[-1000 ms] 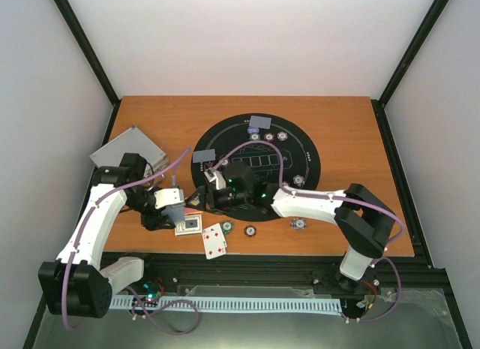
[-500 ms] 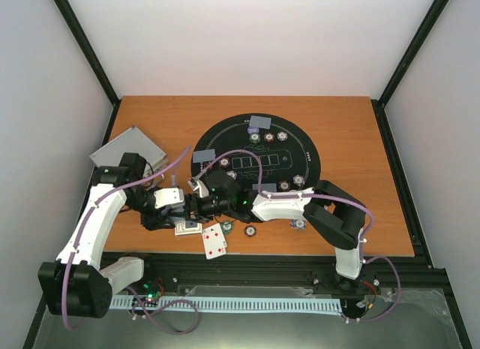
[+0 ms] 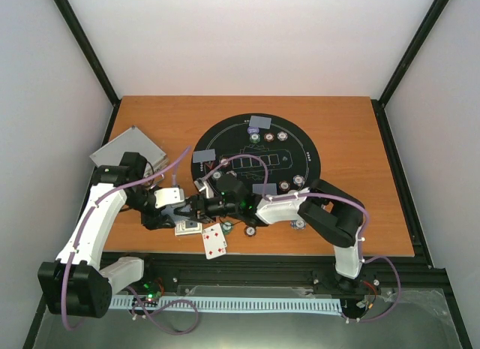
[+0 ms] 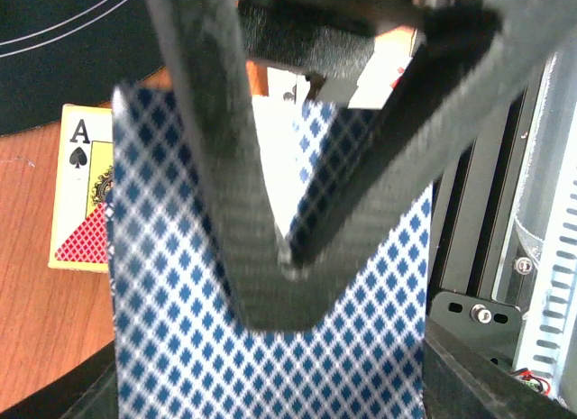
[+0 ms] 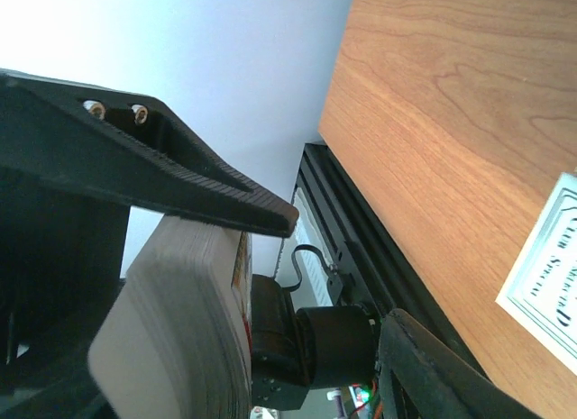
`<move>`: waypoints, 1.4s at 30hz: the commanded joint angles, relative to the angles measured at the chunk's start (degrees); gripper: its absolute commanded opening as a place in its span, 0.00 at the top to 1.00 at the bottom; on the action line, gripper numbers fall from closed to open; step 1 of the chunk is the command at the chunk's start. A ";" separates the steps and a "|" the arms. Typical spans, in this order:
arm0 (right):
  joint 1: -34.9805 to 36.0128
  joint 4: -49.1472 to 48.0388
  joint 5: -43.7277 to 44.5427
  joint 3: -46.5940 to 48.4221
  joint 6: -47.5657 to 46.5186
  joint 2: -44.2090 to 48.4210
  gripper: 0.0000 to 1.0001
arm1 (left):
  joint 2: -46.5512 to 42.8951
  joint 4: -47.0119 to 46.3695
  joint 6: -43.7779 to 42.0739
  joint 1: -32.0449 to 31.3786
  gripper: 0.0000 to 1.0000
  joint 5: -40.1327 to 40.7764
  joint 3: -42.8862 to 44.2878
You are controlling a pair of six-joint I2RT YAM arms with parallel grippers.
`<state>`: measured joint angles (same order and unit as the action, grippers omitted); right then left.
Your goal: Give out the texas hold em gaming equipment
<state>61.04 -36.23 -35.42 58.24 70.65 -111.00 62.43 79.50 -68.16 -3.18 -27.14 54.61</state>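
The left gripper (image 3: 178,212) is clamped on the deck (image 4: 180,347), held above the counter (image 3: 352,139) near its front edge, blue-diamond back to the wrist camera. The right gripper (image 3: 199,206) meets it nose to nose. Its jaws stand apart with nothing pinched, and the deck's end lies just under its upper finger (image 5: 207,189); whether they touch I cannot tell.

If those jaws bite too deep, they would likely take several cards instead of one. A pull against the left gripper's hold could also fan the deck or drag it loose, and cards would spill onto the counter or off the near edge. The two grippers are close enough to knock together.

From above the grippers overlap and the deck hardly shows. In the left wrist view blurred fingers cover its middle, and in the right wrist view its lower end is cut off. Below lie an ace (image 4: 81,198) (box or card, unclear), a red card (image 3: 214,240) and chips (image 3: 250,230), beside the mat (image 3: 300,150).
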 commanded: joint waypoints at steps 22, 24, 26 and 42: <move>-6.29 19.21 2.04 0.10 -9.64 9.20 0.97 | -0.95 0.75 -0.77 0.04 0.99 -1.16 1.43; -7.40 20.90 1.66 0.41 -10.72 9.62 0.97 | -1.06 0.74 -0.86 0.03 0.99 -1.14 1.34; -8.49 22.94 1.02 1.34 -12.16 9.66 0.97 | -1.09 0.75 -0.76 0.05 0.99 -1.06 1.29; -21.55 46.37 -1.56 33.16 -28.22 -13.63 0.97 | -0.32 0.50 -0.18 0.09 0.99 -1.43 1.69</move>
<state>41.93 -0.89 -37.39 81.03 49.17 -115.07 62.33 79.24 -68.14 -3.18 -26.68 54.61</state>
